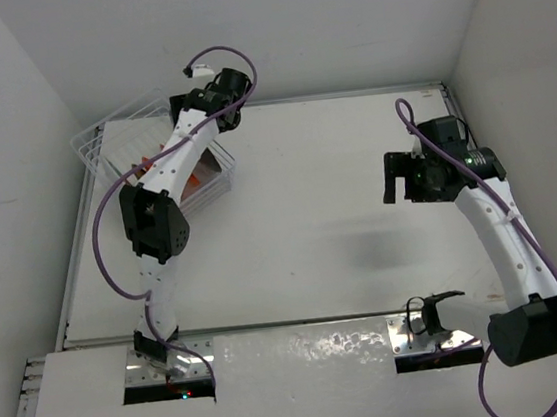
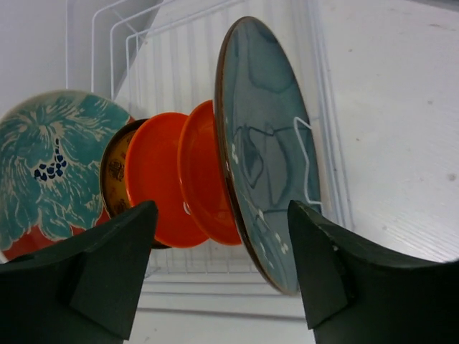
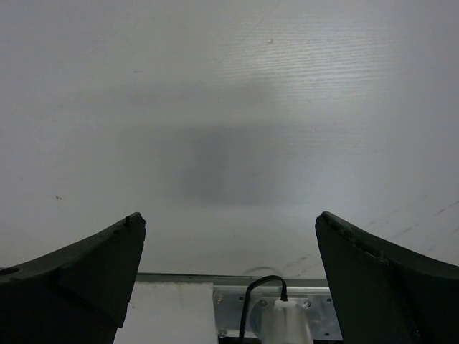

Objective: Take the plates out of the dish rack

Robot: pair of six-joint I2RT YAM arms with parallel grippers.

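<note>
The left gripper [image 2: 222,208] stands with its jaws well apart, one dark finger on each side of an upright grey-blue plate [image 2: 267,136] and nothing clamped. The plate's lower edge comes close to the finger on the right of the wrist view; whether they touch cannot be told. This plate has a dark rim and thin white line markings, none readable as writing. Behind it, also on edge, stand two plain orange plates [image 2: 204,179], then a yellow-gold plate [image 2: 113,172] with a dark rim, then a teal plate [image 2: 50,161] with a pale leafy pattern, dark blue dots and red at its foot. All sit in the dish rack [image 1: 216,175] at the far left of the table [image 1: 316,184]. From above, the left arm [image 1: 169,171] covers part of the rack. The right gripper [image 3: 229,218] hangs wide open and empty over bare table, well apart from the rack.
</note>
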